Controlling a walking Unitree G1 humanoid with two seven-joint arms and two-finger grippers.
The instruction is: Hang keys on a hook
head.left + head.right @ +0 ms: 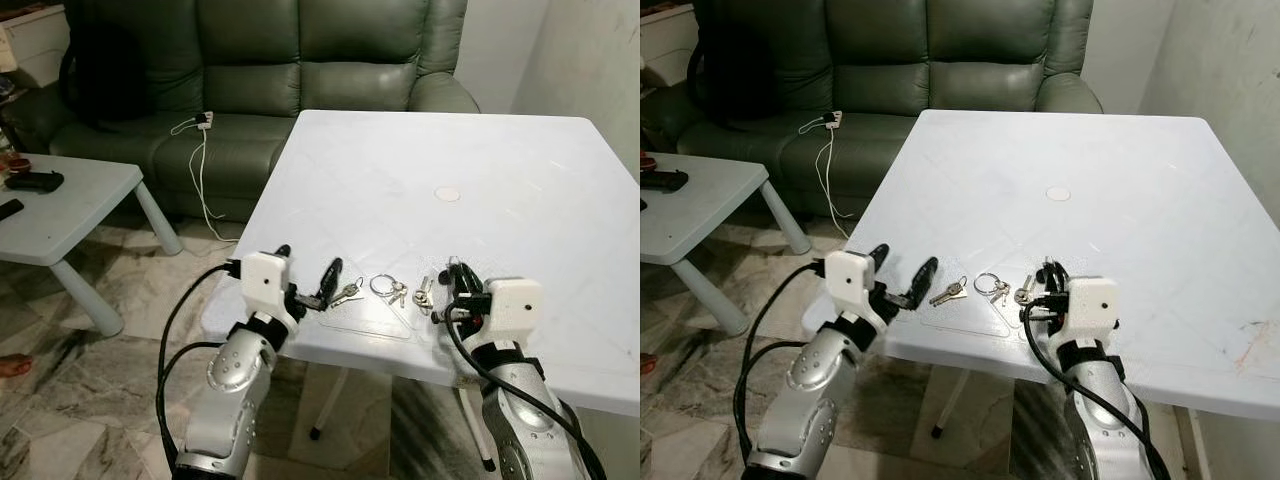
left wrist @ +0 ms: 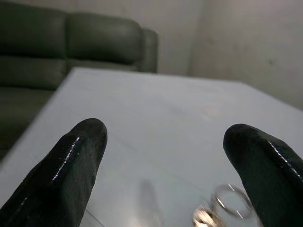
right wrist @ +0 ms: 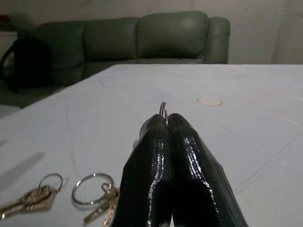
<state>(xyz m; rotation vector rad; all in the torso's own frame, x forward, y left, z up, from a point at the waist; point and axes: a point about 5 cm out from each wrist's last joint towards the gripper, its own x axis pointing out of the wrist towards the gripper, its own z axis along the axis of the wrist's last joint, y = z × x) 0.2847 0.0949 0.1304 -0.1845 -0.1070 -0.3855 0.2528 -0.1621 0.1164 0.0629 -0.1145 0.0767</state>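
White table (image 1: 480, 160) bears three key sets; right pincer (image 3: 163, 124) clamps one ring, left pincer (image 2: 165, 156) gapes.

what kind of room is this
Most likely a home living room: a dark green leather sofa stands behind a white plastic square table, with a low white side table on the marble-patterned tile floor.
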